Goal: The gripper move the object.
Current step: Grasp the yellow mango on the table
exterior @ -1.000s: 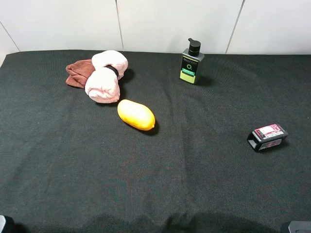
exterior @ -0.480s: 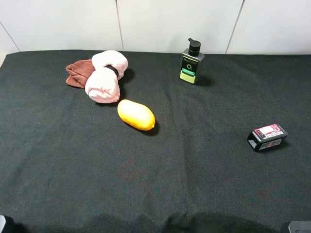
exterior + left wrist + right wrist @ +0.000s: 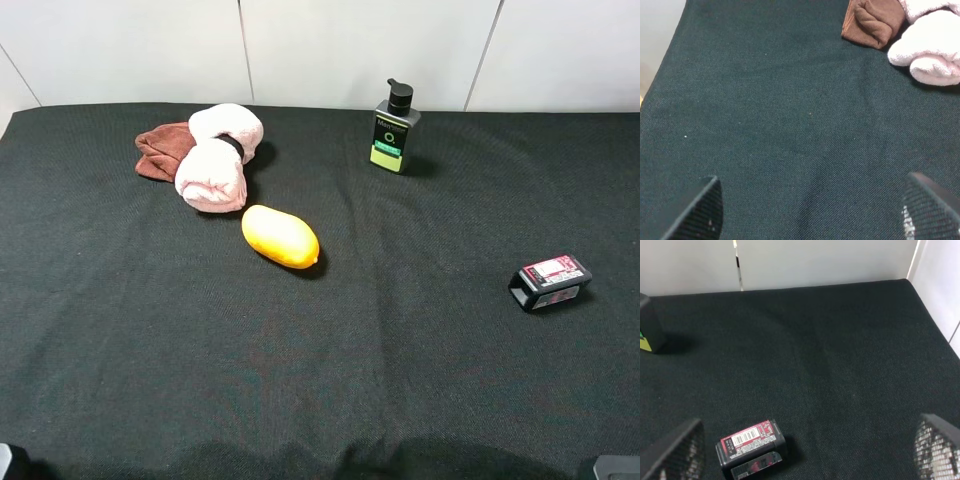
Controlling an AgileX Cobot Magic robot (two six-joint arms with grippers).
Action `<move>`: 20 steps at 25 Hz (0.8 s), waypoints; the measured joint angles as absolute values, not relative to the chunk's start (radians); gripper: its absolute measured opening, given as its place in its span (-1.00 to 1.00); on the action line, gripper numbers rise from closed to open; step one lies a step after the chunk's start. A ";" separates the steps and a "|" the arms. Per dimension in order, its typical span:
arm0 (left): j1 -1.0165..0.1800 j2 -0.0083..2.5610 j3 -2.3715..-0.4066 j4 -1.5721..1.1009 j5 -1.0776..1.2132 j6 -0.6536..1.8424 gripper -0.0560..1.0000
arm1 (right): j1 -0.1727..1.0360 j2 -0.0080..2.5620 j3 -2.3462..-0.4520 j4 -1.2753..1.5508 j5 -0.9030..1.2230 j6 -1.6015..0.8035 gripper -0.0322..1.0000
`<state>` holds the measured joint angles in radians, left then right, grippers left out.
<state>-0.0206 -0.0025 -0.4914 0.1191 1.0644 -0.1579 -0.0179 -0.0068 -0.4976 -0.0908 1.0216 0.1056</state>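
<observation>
The object, a yellow-orange oval fruit, lies on its side on the black table. In the high view it is left of centre, just beside the rolled pink towel and seemingly not touching it. Neither arm is near it. The left gripper hangs toward the table's left edge, its 2 fingers spread wide and holding nothing. The right gripper is likewise spread and empty, with the small black box ahead of it.

The left arm looks the natural choice, since the fruit sits on its side of the table. A sound approach would come from above, with the fingers straddling the fruit's narrow width and closing near its middle so the smooth, rounded skin does not slip out. It may roll if nudged.

The towel and the brown cloth behind it crowd the fruit's far-left side, so the finger there should take care not to snag fabric. The pump bottle stands well apart at the back and the box lies far right, so neither obstructs.
</observation>
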 joint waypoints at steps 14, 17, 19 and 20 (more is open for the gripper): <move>-0.021 0.271 -0.615 0.121 1.045 -0.152 0.55 | -0.018 -0.007 -0.498 -0.091 1.022 0.106 0.29; -0.021 0.392 -0.660 0.121 1.040 -0.145 0.55 | -0.018 -0.007 -0.498 -0.091 1.022 0.106 0.29; -0.021 0.467 -0.689 0.121 1.038 -0.130 0.55 | -0.018 -0.007 -0.498 -0.091 1.022 0.106 0.29; -0.021 0.507 -0.702 0.121 1.038 -0.124 0.55 | -0.018 -0.007 -0.498 -0.091 1.022 0.106 0.29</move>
<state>-0.0206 0.5068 -0.7023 0.1213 1.0378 -0.1240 -0.0179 -0.0068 -0.4976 -0.0908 1.0216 0.1056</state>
